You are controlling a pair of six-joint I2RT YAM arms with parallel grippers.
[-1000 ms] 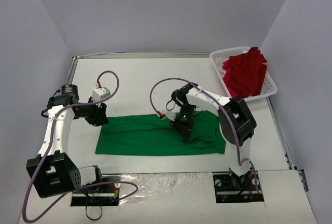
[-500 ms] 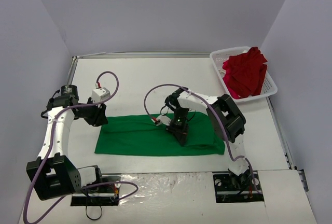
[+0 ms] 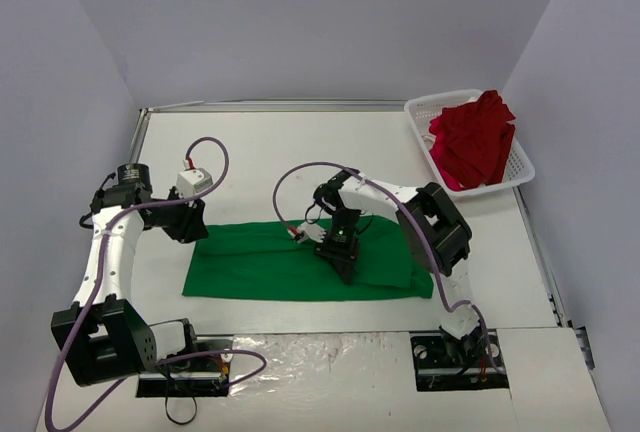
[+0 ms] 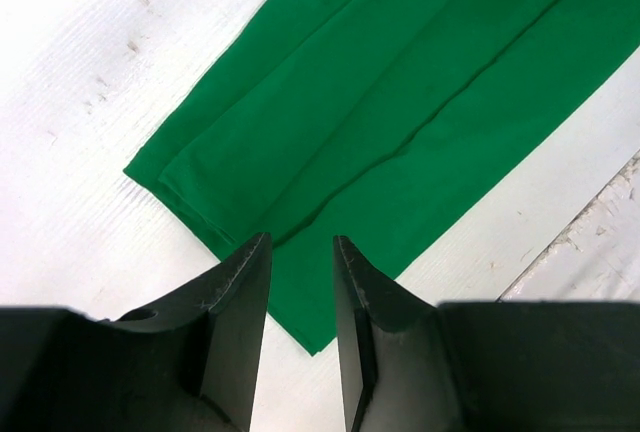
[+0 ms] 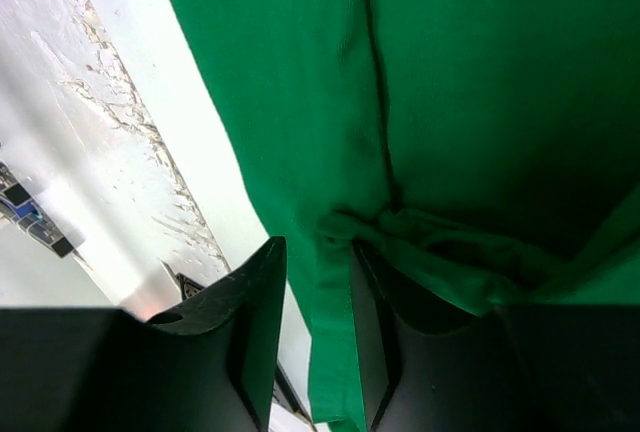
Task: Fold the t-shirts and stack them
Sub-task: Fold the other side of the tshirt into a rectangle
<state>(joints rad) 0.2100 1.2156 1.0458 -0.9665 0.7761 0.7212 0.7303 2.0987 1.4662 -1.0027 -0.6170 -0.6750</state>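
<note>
– Top external view first: where is the green t-shirt [image 3: 300, 270]?

– It lies flat on the table [image 3: 260, 152], folded into a long band. The band runs along the near edge, about the middle of the table's width.

– And the red t-shirt [image 3: 472, 142]?

– It is crumpled in a heap inside the white basket [image 3: 425, 110]. The basket stands at the far right corner of the table, well apart from the green one.

– What about the left hand [image 4: 300, 242]?

– It hovers at the far left corner of the green band. In the left wrist view its two fingers [image 4: 240, 292] stand a little apart and nothing is between them, so it is released. Below them I see the layered edges of the cloth, with bare table on both sides.

– Is the right hand [image 5: 315, 244] grasping the cloth?

– It does not look so. It is low over the band, a little right of the band's middle. In the right wrist view its fingers [image 5: 380, 322] are parted with a narrow gap, and no cloth is pinched there. The green cloth is gathered in a small bunch just beside one tip. Whether the tips touch the cloth, I cannot tell.
</note>
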